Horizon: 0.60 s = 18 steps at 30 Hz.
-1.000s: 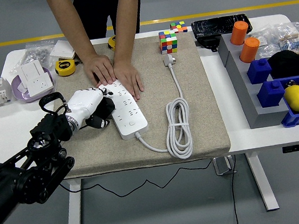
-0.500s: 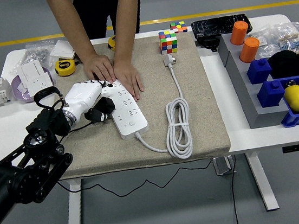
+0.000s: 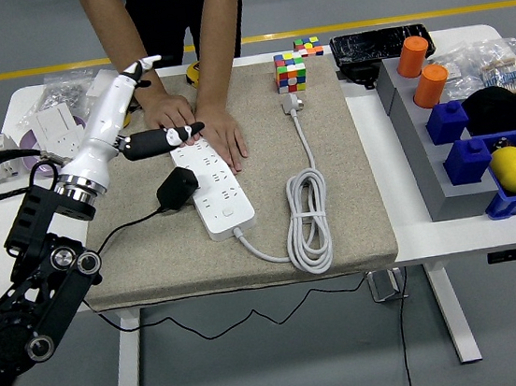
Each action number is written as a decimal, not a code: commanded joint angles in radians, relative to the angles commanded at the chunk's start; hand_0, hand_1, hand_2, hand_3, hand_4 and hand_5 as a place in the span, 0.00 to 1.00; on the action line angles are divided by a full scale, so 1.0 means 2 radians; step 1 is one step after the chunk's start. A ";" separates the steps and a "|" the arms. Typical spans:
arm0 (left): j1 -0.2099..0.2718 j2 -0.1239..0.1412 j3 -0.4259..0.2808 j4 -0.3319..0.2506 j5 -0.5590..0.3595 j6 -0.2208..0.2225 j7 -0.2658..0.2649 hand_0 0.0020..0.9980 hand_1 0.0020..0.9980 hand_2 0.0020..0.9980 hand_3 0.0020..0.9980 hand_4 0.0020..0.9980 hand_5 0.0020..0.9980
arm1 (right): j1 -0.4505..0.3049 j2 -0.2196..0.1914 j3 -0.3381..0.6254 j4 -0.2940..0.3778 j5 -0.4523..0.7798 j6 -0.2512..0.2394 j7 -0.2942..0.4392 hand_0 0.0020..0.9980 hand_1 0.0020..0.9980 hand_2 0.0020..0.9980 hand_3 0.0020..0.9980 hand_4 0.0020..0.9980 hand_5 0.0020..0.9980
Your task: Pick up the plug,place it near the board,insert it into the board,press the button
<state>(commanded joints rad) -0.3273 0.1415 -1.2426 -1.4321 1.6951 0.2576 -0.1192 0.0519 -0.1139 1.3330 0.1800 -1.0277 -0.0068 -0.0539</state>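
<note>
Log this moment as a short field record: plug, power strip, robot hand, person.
plug: black plug, at the left edge of the power strip, lying on the mat, not held
power strip: white power strip on the beige mat
robot hand: left robot hand raised above the strip, fingers spread, holding nothing
person: both hands pressed on the strip's far end

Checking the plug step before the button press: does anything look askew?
Yes. The black plug sits tilted against the left edge of the white power strip, not seated squarely. The left hand is raised clear, fingers spread. A person's hands pin the strip's far end.
</note>
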 joint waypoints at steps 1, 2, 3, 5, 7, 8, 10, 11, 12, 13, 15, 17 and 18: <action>0.008 -0.002 -0.010 -0.006 -0.019 0.000 -0.005 0.82 0.91 0.89 0.89 1.00 0.89 | 0.000 0.000 0.000 0.000 0.000 0.000 0.000 0.79 0.71 0.70 0.67 1.00 0.77; 0.017 -0.003 -0.020 -0.012 -0.042 0.000 -0.012 0.82 0.91 0.89 0.89 1.00 0.89 | 0.001 0.000 -0.001 0.000 0.001 0.000 0.001 0.79 0.71 0.70 0.67 1.00 0.77; 0.026 -0.005 -0.030 -0.016 -0.065 0.000 -0.018 0.91 0.97 0.94 0.95 1.00 1.00 | 0.001 -0.001 -0.001 0.000 0.001 0.000 0.001 0.80 0.71 0.70 0.67 1.00 0.77; 0.044 -0.010 -0.050 -0.023 -0.104 -0.002 -0.028 0.91 0.97 0.94 0.95 1.00 1.00 | 0.001 -0.001 0.000 0.000 -0.002 0.000 0.000 0.80 0.71 0.70 0.67 1.00 0.77; 0.064 -0.015 -0.072 -0.028 -0.146 -0.003 -0.030 0.91 0.97 0.94 0.95 1.00 1.00 | 0.000 -0.001 0.001 0.000 -0.003 0.000 0.000 0.80 0.71 0.70 0.67 1.00 0.77; 0.075 -0.018 -0.084 -0.030 -0.169 -0.005 -0.028 0.91 0.97 0.94 0.95 1.00 1.00 | 0.000 -0.001 0.001 0.000 -0.004 0.001 0.000 0.80 0.71 0.70 0.67 1.00 0.77; 0.090 -0.020 -0.094 -0.032 -0.208 -0.007 -0.024 0.92 0.98 0.95 0.95 1.00 1.00 | -0.001 -0.001 0.001 0.000 -0.005 0.001 0.000 0.79 0.71 0.70 0.67 1.00 0.76; 0.101 -0.020 -0.099 -0.033 -0.231 -0.008 -0.020 0.92 0.98 0.95 0.95 1.00 1.00 | -0.001 -0.001 0.002 0.000 -0.005 0.001 0.000 0.79 0.71 0.70 0.67 1.00 0.76; 0.110 -0.019 -0.102 -0.034 -0.254 -0.009 -0.017 0.92 0.98 0.95 0.95 1.00 1.00 | -0.001 -0.001 0.003 0.000 -0.006 0.001 -0.001 0.79 0.71 0.70 0.67 1.00 0.76; 0.118 -0.018 -0.102 -0.036 -0.273 -0.010 -0.014 0.92 0.98 0.95 0.95 1.00 1.00 | -0.001 -0.001 0.003 0.000 -0.006 0.001 -0.001 0.79 0.71 0.70 0.67 1.00 0.76; 0.134 -0.013 -0.100 -0.039 -0.294 -0.014 -0.003 0.94 0.98 0.94 0.95 1.00 1.00 | -0.002 -0.002 0.003 0.000 -0.006 0.001 -0.001 0.79 0.71 0.70 0.67 1.00 0.77; 0.147 -0.006 -0.095 -0.041 -0.291 -0.019 0.007 0.94 0.98 0.94 0.95 1.00 1.00 | -0.002 -0.002 0.005 0.000 -0.008 0.001 -0.001 0.79 0.71 0.70 0.67 1.00 0.77; 0.154 -0.002 -0.093 -0.043 -0.281 -0.023 0.015 0.94 0.98 0.94 0.95 1.00 1.00 | -0.002 -0.002 0.005 0.000 -0.008 0.001 -0.001 0.79 0.71 0.70 0.67 1.00 0.77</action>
<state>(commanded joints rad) -0.0200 0.1382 -1.4290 -1.5182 1.1337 0.2112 -0.0889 0.0488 -0.1182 1.3421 0.1800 -1.0428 -0.0047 -0.0556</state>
